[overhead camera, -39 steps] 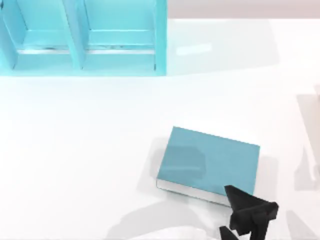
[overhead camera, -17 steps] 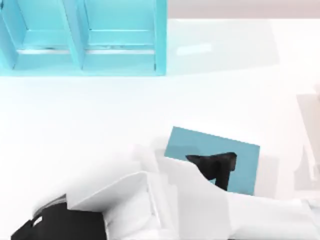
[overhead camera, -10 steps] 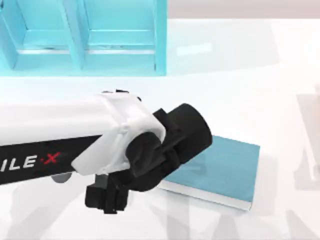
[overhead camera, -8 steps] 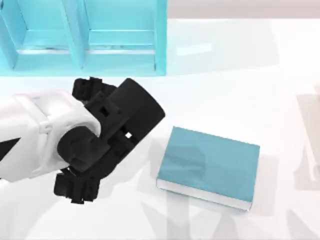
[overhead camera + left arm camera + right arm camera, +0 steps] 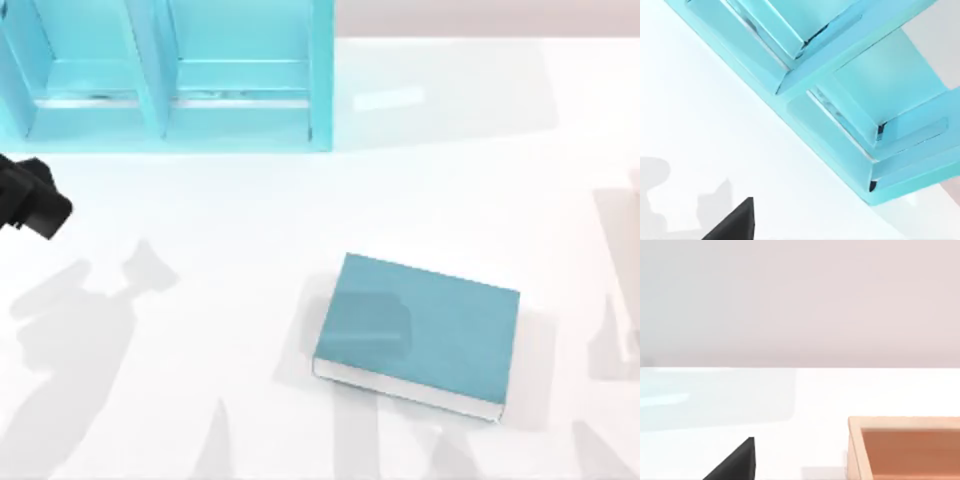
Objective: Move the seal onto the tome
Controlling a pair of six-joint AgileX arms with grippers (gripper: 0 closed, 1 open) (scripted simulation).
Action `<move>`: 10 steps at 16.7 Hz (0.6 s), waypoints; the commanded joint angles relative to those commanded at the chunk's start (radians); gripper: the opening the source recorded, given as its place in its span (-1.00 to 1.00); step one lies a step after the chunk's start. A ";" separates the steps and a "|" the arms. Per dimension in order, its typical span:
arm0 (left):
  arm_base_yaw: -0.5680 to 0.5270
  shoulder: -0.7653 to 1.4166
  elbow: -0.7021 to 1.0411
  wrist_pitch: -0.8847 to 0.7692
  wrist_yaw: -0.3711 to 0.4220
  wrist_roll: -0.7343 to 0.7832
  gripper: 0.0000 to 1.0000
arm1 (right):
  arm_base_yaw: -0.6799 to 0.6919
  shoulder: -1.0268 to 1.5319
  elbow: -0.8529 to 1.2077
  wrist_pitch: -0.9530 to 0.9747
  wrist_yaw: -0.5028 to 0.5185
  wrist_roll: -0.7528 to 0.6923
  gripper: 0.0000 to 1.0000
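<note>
Now your left claw has swung away from the tome to below the shelf unit; I cannot tell its state, and no seal sits on the tome's cover.

Plain teal cover on the tome, with a thin white band of page edges along its near side. Brighter turquoise on the shelf unit, paler inside its compartments. Glossy white table crossed by soft grey shadows. Black left tool. Orange-tan wooden box, lighter on its rim.
</note>
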 joint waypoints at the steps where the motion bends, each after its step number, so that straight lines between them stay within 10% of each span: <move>1: 0.048 -0.084 -0.054 0.041 0.042 0.135 1.00 | 0.000 0.000 0.000 0.000 0.000 0.000 1.00; 10: 0.354 -0.568 -0.417 0.223 0.299 0.910 1.00 | 0.000 0.000 0.000 0.000 0.000 0.000 1.00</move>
